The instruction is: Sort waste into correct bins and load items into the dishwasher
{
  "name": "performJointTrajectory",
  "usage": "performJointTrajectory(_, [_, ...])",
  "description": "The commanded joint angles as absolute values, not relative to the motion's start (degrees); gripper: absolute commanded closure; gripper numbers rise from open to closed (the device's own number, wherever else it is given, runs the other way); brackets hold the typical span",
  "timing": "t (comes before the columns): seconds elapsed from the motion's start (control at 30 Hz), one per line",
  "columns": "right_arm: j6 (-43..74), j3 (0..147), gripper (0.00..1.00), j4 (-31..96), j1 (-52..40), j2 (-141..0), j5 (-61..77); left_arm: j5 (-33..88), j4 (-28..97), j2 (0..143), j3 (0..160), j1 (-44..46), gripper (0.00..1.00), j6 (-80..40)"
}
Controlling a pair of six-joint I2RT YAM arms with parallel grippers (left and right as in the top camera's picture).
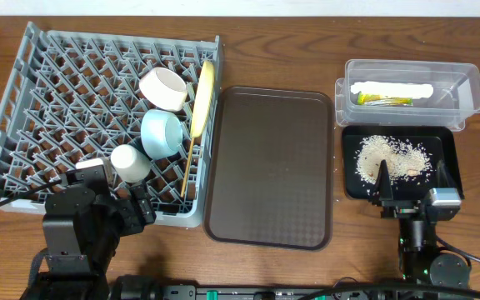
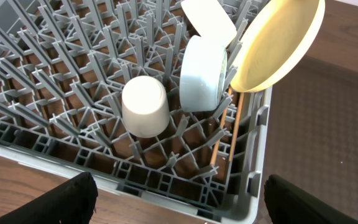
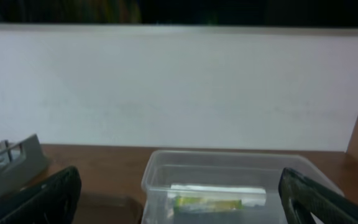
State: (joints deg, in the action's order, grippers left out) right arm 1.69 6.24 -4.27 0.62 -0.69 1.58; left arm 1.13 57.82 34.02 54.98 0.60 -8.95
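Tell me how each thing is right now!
dish rack, loaded with dishes
yellow plate, standing on edge in the rack
light blue bowl, on its side
white bowl, tipped on its side
white cup, upside down
chopsticks, lying in the rack
clear tub, holds napkin and wrapper
black tray, holds rice scraps
left fingers, open, holding nothing
right fingers, open, holding nothing
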Motion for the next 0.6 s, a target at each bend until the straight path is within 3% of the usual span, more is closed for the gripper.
performJointTrajectory(0.0, [-0.9, 2.4, 0.01, -8.3, 0.1, -0.3, 2.0, 1.0, 57.8, 34.0, 54.9, 0.6, 0.11, -8.2])
performJointTrajectory(0.07, [-1.4, 0.1, 0.01, -10.5, 0.1, -0.3, 2.0, 1.0, 57.8, 34.0, 54.9, 0.6, 0.11, -8.2])
performJointTrajectory(0.27, [-1.5, 0.3, 0.01, 4.0, 0.1, -0.3, 2.2, 1.0, 57.8, 34.0, 54.9, 0.6, 0.11, -8.2])
performJointTrajectory(0.57, [-0.9, 0.3, 0.01, 4.1, 0.1, -0.4, 2.4, 1.0, 57.8, 34.0, 54.9, 0.6, 0.11, -8.2])
